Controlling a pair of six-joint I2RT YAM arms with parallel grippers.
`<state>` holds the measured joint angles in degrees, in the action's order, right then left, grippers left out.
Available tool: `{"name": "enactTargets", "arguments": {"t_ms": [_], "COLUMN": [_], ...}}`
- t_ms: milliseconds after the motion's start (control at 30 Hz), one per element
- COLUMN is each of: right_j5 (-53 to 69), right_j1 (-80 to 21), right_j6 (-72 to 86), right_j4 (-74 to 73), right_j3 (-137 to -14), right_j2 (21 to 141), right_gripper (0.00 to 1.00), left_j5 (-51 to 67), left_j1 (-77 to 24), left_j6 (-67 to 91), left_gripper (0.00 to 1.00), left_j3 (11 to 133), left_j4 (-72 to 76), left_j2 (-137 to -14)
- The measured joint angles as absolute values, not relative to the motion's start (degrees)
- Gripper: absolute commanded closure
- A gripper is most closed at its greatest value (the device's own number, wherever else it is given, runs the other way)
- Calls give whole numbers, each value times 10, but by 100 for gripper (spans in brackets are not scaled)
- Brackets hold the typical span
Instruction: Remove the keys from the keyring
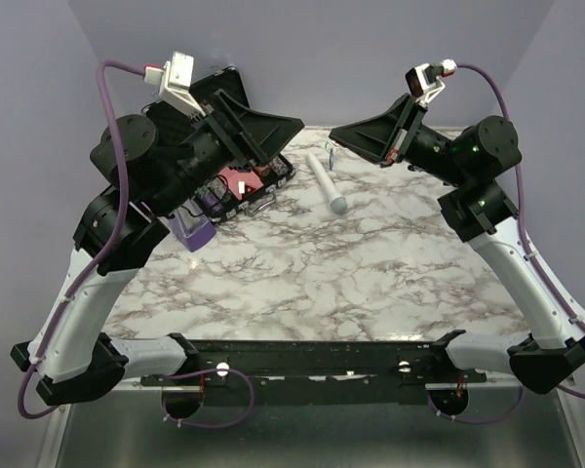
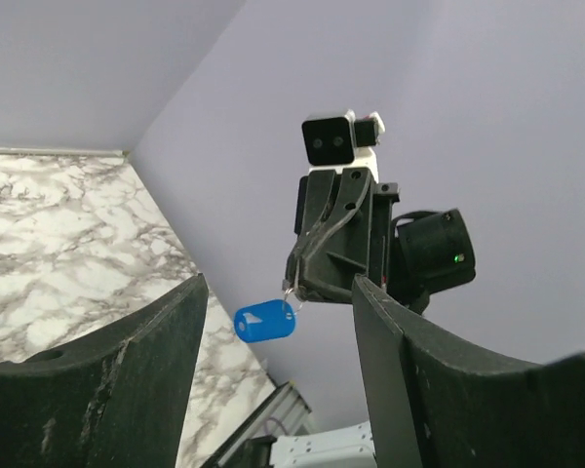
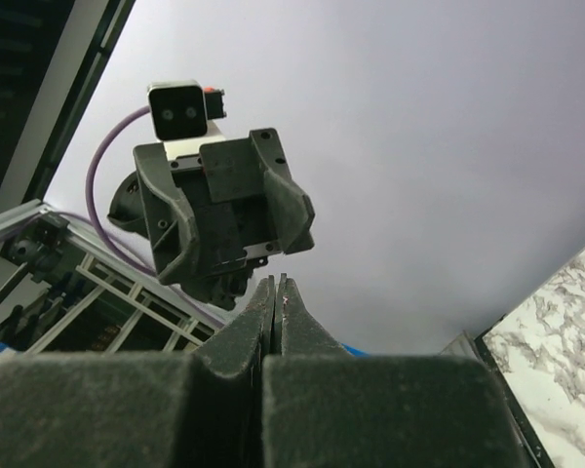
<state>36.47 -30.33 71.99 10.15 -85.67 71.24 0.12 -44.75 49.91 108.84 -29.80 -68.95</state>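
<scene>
R gripper: fingers pressed together, clamped on the keyring at its thin silver link. Blue oval hangs free in mid-air, above far end of the white wand. Link too small to tell whether key or plain wire. R wrist view: keyring mostly hidden behind fingers, only a blue sliver shows. L gripper: fingers apart, holding nothing, raised above-left of wand. Purple metronome left of wand, part-covered by L arm.
</scene>
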Motion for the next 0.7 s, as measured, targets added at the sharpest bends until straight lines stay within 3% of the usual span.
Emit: {"name": "enactTargets", "arguments": {"t_ms": [300, 700], "right_j5": [431, 464], "right_j1": [-303, -303], "right_j6": [720, 724], "right_j4": [100, 97], "right_j3": [-880, -880], "right_j2": [729, 739], "right_gripper": [99, 99], "left_j5": [256, 491], "left_j1": [-328, -318], "left_j6": [441, 418], "left_gripper": [34, 44], "left_j3": [1107, 1169], "left_j4": [-318, -327], "left_j2": [-720, -806]}}
